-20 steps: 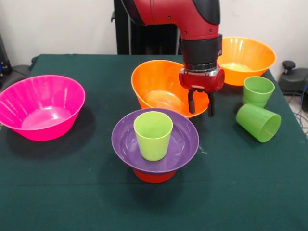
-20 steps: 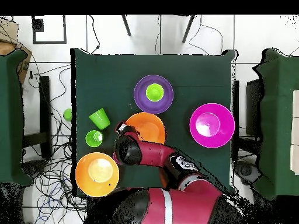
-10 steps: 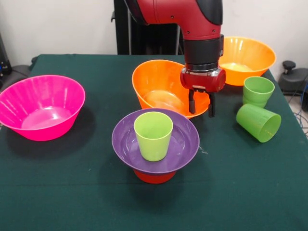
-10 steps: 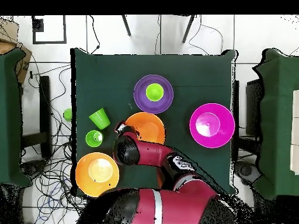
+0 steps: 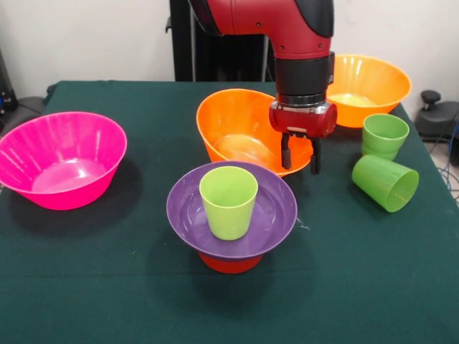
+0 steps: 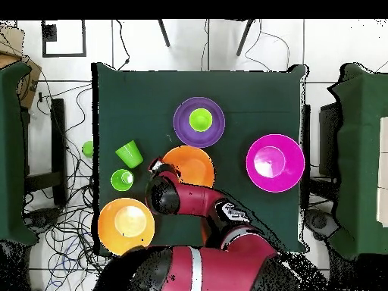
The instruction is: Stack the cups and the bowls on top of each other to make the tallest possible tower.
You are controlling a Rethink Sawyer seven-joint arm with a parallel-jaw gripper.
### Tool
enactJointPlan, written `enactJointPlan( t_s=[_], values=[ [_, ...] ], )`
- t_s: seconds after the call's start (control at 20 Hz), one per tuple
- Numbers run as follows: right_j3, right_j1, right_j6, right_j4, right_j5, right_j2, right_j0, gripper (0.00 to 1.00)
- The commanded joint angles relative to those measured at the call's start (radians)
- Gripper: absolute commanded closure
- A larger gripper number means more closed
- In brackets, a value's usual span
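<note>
In the front view, the tower is seen near the middle of the counter: a small red bowl upside down at the bottom, a wider purple bowl on it, and a yellow-green cup standing upright inside. The hand hangs just beyond the tower, in front of the rim of a big orange bowl; its two fingers are spread apart and nothing is held. A big pink bowl sits well apart to one side. A second orange bowl, an upright green cup and a tipped green cup lie to the other side.

In the overhead view, the same layout is confirmed: the tower is just beside the orange bowl, which is partly covered by the arm; both green cups lie near the counter's edge.

The cups are judged light, stiff and slippery. The upright cup would best be taken across its rim, one finger inside. The thin glossy wall may slide if pinched off-centre.
</note>
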State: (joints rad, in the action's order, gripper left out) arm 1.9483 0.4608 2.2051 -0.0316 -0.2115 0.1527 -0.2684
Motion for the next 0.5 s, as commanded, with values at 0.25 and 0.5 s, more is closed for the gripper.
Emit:
enactJointPlan(
  t_s=[0.25, 0.5],
  values=[
    [-0.066, -0.085, 0.142, 0.029, -0.055, -0.030, 0.022, 1.00],
    [-0.051, -0.081, 0.158, 0.024, -0.062, -0.003, 0.005, 1.00]
  ],
)
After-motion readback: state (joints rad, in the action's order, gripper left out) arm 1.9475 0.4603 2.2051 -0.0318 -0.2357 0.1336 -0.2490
